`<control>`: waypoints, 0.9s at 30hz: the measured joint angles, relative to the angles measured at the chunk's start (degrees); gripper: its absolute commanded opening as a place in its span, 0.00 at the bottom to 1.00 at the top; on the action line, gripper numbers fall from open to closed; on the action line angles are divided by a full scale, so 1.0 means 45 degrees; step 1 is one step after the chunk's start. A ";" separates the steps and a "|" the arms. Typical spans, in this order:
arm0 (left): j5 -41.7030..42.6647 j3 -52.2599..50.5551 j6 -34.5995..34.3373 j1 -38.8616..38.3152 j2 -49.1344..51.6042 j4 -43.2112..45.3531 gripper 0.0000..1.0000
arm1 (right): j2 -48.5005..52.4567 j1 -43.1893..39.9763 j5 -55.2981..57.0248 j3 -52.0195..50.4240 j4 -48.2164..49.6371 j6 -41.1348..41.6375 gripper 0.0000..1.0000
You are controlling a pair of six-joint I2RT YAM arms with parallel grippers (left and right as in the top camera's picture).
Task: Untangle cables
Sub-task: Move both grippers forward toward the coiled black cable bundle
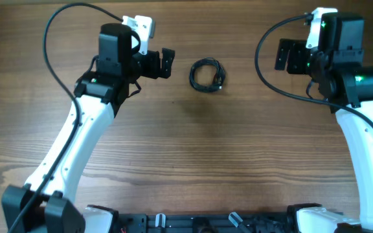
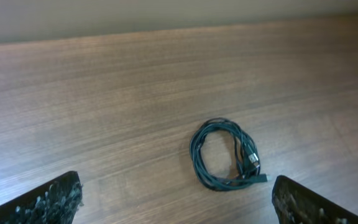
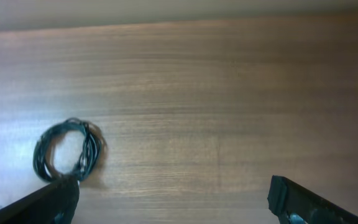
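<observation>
Your left gripper (image 2: 176,202) and right gripper (image 3: 174,200) gape wide, empty; cables (image 2: 248,158) lie coiled, untouched: all untangling's left.

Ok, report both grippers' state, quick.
Left gripper: open, holding nothing.
Right gripper: open, holding nothing.

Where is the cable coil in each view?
Overhead: cable coil at top centre.
Left wrist: lower centre-right.
Right wrist: lower left, near the picture's edge.
Shared landmark: the bare wood-grain table all around it.
</observation>
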 measured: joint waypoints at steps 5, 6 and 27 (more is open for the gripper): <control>0.0063 0.0000 -0.0505 -0.0937 0.1433 0.1039 1.00 | 0.1938 0.0000 0.0287 0.0092 -0.0277 0.1481 1.00; 0.0253 0.0000 -0.0495 -0.1205 0.1802 0.1243 1.00 | 0.2370 0.0000 0.0282 0.0092 -0.0277 0.1579 1.00; 0.2715 0.0000 0.1005 -0.0359 0.4775 0.3798 1.00 | 0.3536 -0.1846 -0.4974 0.0092 -0.0714 -0.1511 1.00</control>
